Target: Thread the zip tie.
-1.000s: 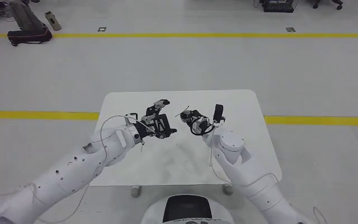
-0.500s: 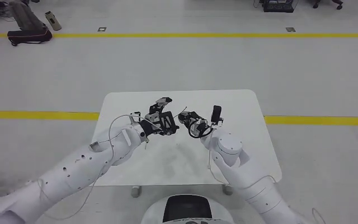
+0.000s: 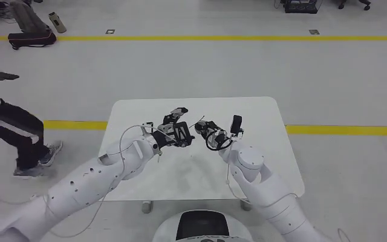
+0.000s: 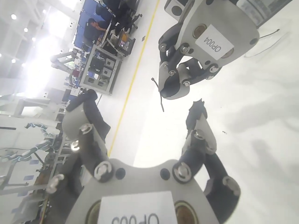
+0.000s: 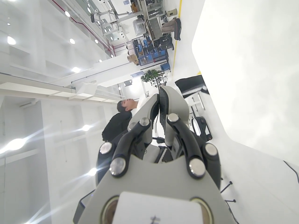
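White table (image 3: 260,163). Right gripper (image 4: 164,91) pinched on zip tie (image 4: 161,102), free end exposed; left gripper (image 4: 142,108) wide, aligned to receive.

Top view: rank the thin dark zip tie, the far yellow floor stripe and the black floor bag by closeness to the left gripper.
1. The thin dark zip tie, right beside the left gripper.
2. The far yellow floor stripe, beyond the table.
3. The black floor bag, farthest, off to the left.
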